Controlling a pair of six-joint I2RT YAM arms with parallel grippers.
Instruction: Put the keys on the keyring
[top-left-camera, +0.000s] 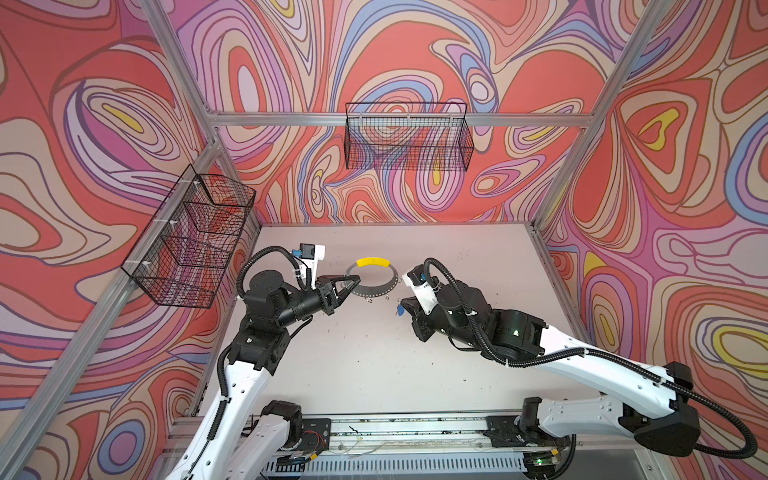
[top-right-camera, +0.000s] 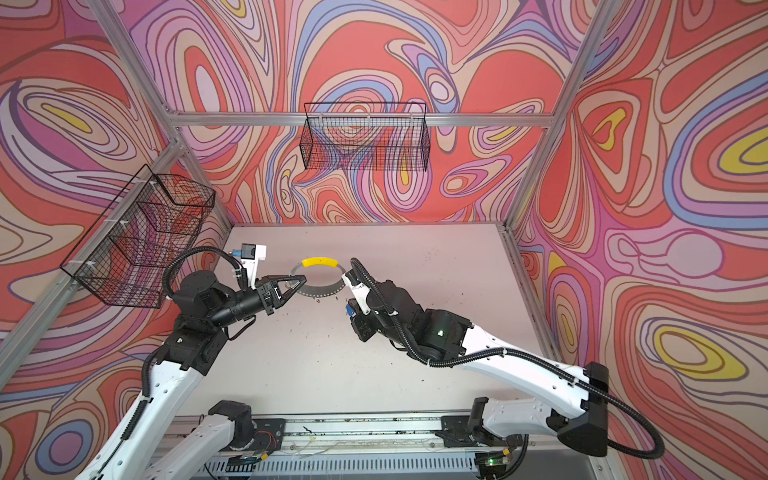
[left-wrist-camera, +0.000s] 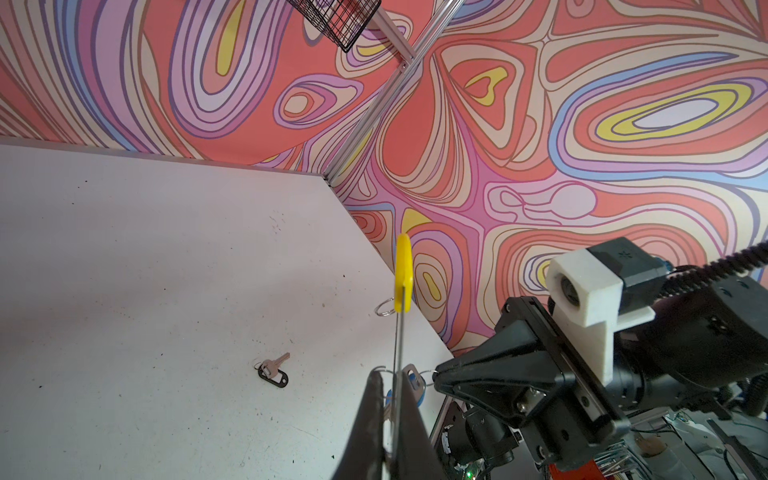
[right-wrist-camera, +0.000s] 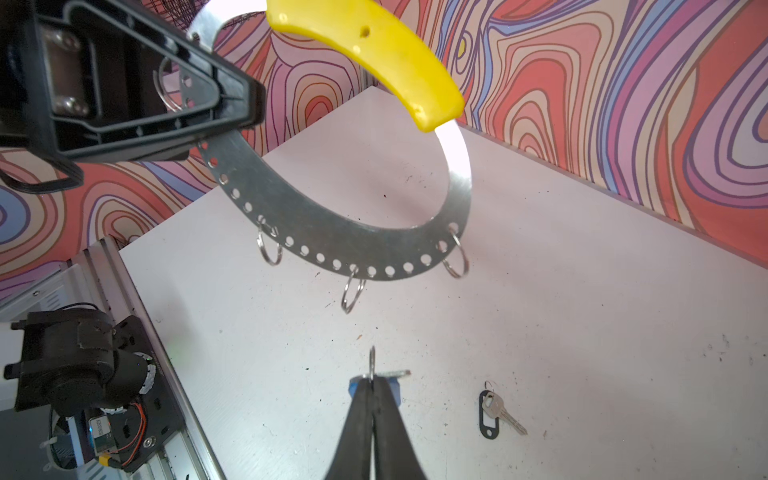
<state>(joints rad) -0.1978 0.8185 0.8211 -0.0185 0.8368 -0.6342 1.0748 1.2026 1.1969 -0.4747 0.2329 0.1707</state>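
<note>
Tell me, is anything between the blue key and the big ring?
No, nothing visible: only air separates the blue-tagged key in the right gripper from the keyring held up by the left gripper.

A big flat grey metal ring with little holes (right-wrist-camera: 332, 241) and a yellow sleeve (right-wrist-camera: 374, 50) hangs in the air over the white table (right-wrist-camera: 582, 291). The black left gripper (right-wrist-camera: 245, 112) pinches its rim, and four small wire loops (right-wrist-camera: 352, 293) dangle from it. The right gripper (right-wrist-camera: 372, 384) squeezes a small silver key with a blue tag (right-wrist-camera: 395, 388), and a silver key with a black tag (right-wrist-camera: 496, 409) lies flat on the table nearby.
</note>
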